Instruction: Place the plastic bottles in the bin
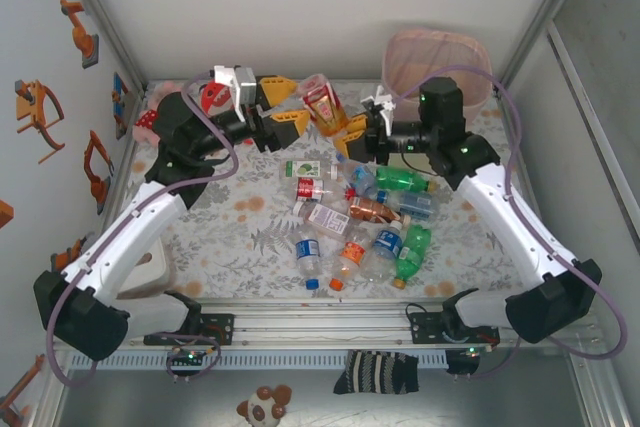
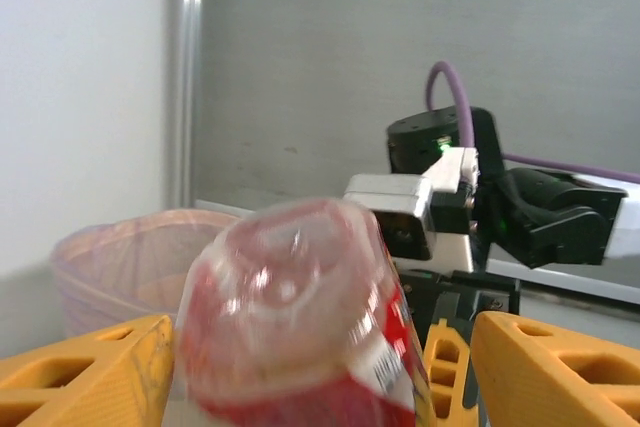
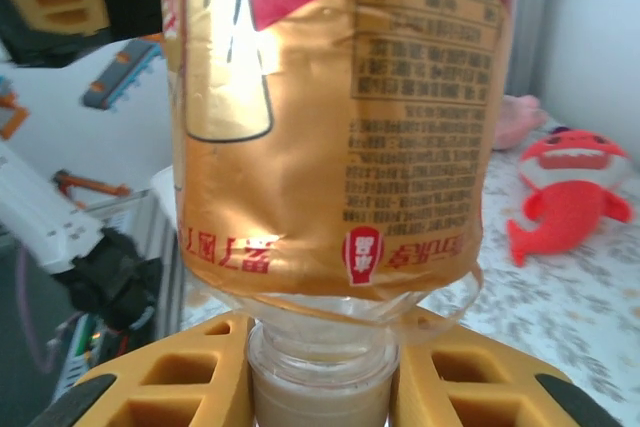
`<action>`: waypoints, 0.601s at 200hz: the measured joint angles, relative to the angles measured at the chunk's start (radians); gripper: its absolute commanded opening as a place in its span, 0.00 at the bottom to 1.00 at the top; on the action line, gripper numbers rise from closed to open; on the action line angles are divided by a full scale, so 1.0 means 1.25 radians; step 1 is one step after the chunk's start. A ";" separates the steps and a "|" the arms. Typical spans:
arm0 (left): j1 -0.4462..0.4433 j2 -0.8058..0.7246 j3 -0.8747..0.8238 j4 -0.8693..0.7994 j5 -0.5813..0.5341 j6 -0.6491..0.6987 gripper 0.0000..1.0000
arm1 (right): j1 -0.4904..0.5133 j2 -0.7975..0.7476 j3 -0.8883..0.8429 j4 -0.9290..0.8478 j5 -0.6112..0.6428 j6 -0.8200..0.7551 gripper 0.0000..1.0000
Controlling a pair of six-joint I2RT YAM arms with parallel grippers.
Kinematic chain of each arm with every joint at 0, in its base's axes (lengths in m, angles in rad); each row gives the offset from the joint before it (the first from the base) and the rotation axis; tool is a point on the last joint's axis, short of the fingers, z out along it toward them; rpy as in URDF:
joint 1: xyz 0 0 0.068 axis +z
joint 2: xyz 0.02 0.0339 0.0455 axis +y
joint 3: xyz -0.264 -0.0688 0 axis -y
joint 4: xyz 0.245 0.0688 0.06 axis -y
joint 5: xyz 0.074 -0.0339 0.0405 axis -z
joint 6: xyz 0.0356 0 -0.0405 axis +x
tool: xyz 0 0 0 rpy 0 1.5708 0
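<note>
1. Your right gripper (image 3: 322, 377) is clamping the neck of a red-and-gold-labelled bottle (image 1: 322, 102), lifted just left of the bin (image 1: 437, 62).
2. Your left gripper (image 1: 298, 104) is standing open, its fingers flanking that bottle's base.
3. The other bottles (image 1: 365, 222) are lying heaped on the table (image 1: 240, 237), nearer you than the bin.

We see a robot lab cell: white panels (image 1: 300, 7) in an aluminium frame (image 1: 104, 9) enclose a floral-clothed table (image 1: 240, 237), with the left arm (image 1: 130, 232) and right arm (image 1: 515, 222) bolted to a rail (image 1: 320, 312).
</note>
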 measured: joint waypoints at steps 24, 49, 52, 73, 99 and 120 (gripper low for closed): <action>0.000 -0.019 -0.013 -0.012 -0.030 0.010 0.76 | -0.044 0.000 0.034 -0.014 0.101 0.067 0.13; 0.000 -0.036 -0.033 -0.023 -0.070 0.020 0.76 | -0.089 0.010 0.105 -0.078 0.227 0.148 0.10; 0.000 -0.038 -0.037 -0.026 -0.076 0.021 0.76 | -0.097 0.013 0.117 -0.087 0.242 0.159 0.09; 0.000 -0.046 -0.052 -0.038 -0.109 0.025 0.76 | -0.160 0.041 0.198 -0.144 0.323 0.227 0.09; 0.002 -0.048 -0.055 -0.062 -0.136 0.030 0.76 | -0.248 0.090 0.274 -0.225 0.408 0.295 0.09; 0.005 -0.051 -0.055 -0.078 -0.147 0.033 0.76 | -0.297 0.149 0.340 -0.313 0.472 0.315 0.10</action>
